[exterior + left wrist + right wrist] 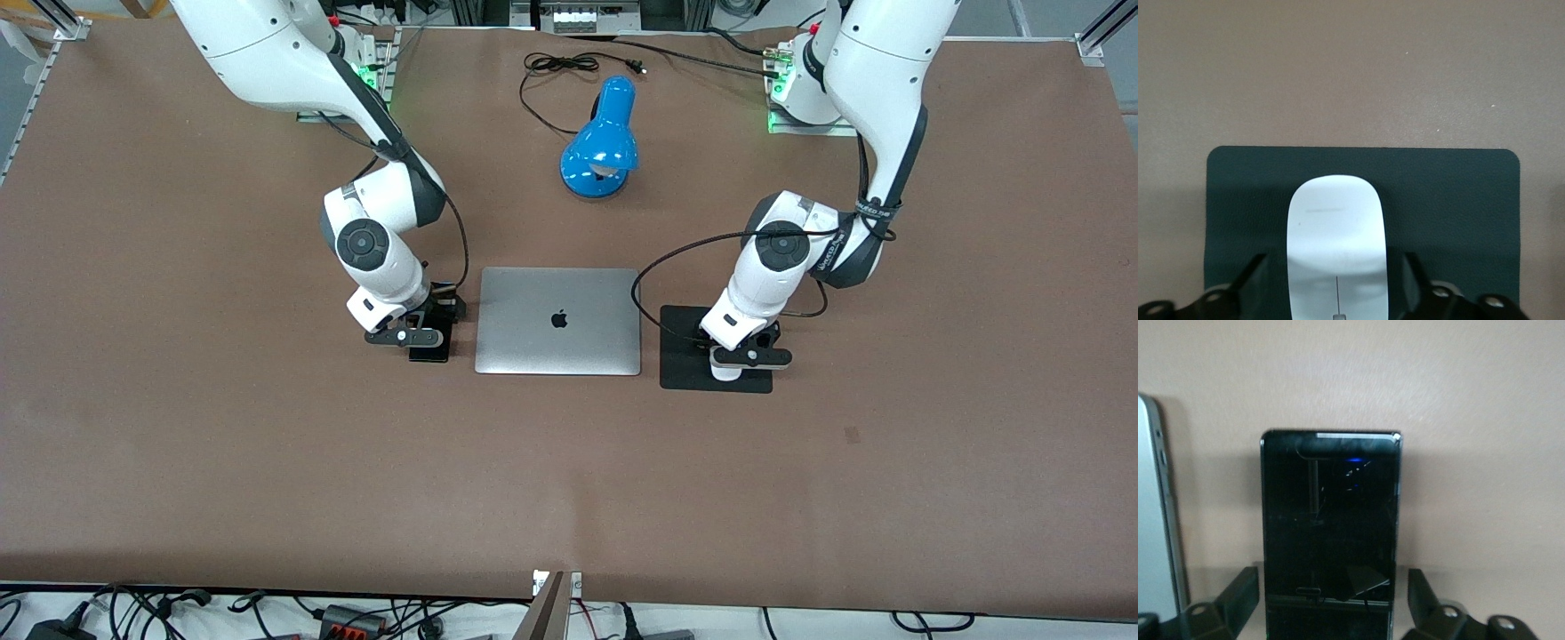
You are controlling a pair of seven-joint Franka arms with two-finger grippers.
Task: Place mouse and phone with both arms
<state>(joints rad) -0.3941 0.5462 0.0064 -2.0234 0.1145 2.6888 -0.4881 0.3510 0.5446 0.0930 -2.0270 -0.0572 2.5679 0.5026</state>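
Observation:
The white mouse (1337,233) lies on the black square pad (1458,213), beside the laptop toward the left arm's end of the table. My left gripper (1337,270) is low over it and open, with a finger on each side and a gap to the mouse. In the front view the mouse (726,372) peeks out under the left gripper (745,354). The black phone (1330,520) lies flat on the table beside the laptop toward the right arm's end. My right gripper (1331,587) is low over it and open, its fingers clear of the phone's edges. The front view shows the phone (428,353) under the right gripper (431,324).
A closed silver laptop (558,320) lies between the phone and the pad (685,360); its edge shows in the right wrist view (1155,520). A blue desk lamp (601,142) with a black cord (569,67) stands farther from the front camera, between the arm bases.

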